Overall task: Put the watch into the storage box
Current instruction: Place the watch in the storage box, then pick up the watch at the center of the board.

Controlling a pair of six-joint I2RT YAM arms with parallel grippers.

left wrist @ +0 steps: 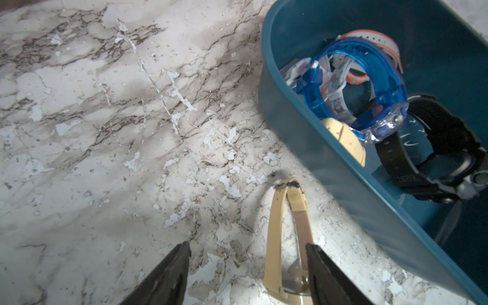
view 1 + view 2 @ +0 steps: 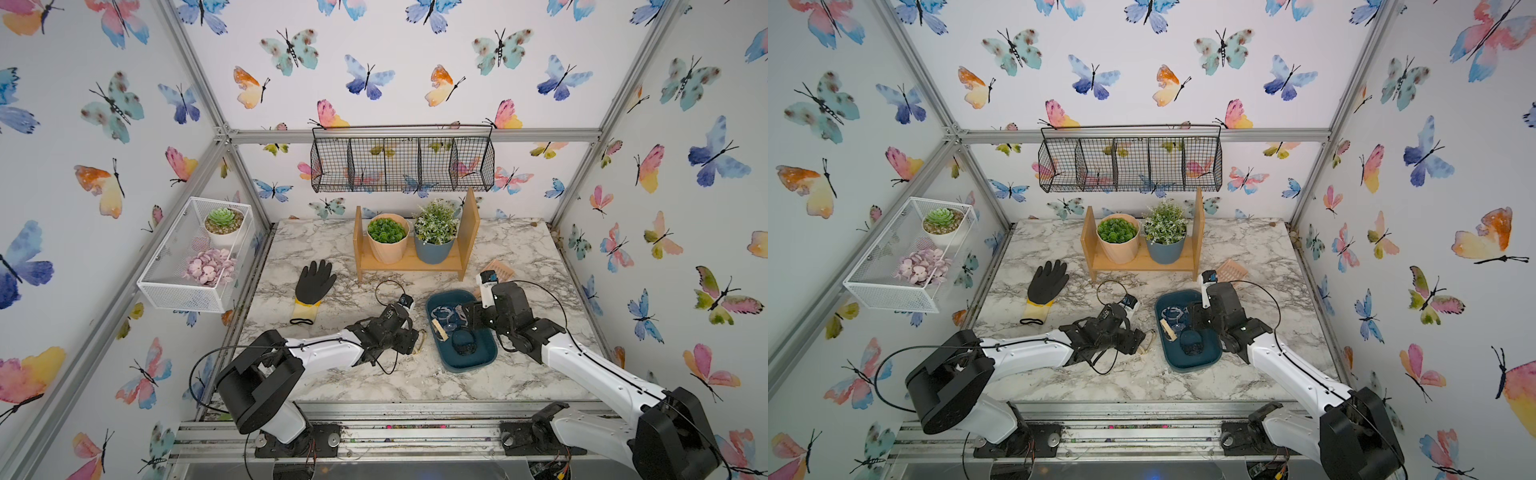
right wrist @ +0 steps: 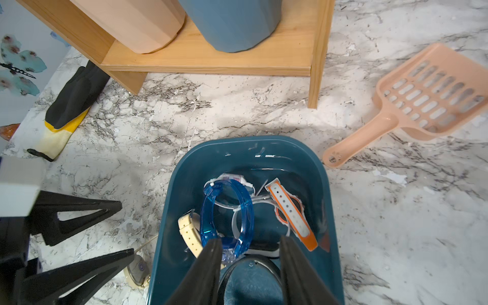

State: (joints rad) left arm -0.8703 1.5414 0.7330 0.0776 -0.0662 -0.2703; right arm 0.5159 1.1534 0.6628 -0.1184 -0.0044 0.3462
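Observation:
A beige watch (image 1: 274,237) lies on the marble table just outside the left wall of the teal storage box (image 1: 330,163). My left gripper (image 1: 247,245) is open and low over the table. The watch lies between its fingers, close against one of them. In both top views the box (image 2: 469,368) (image 2: 1187,365) sits right of centre. It holds several watches: a clear blue one (image 3: 227,208), an orange-and-white one (image 3: 290,214), a black one (image 1: 443,148) and a beige one. My right gripper (image 3: 250,239) is open above the box.
A black-and-yellow glove (image 2: 314,282) lies at the left. At the back stands a wooden shelf (image 2: 415,262) with two potted plants. A peach scoop (image 3: 427,103) lies right of the box. A black wire basket (image 2: 401,162) hangs on the back wall. A white mesh basket (image 2: 195,257) hangs at the left.

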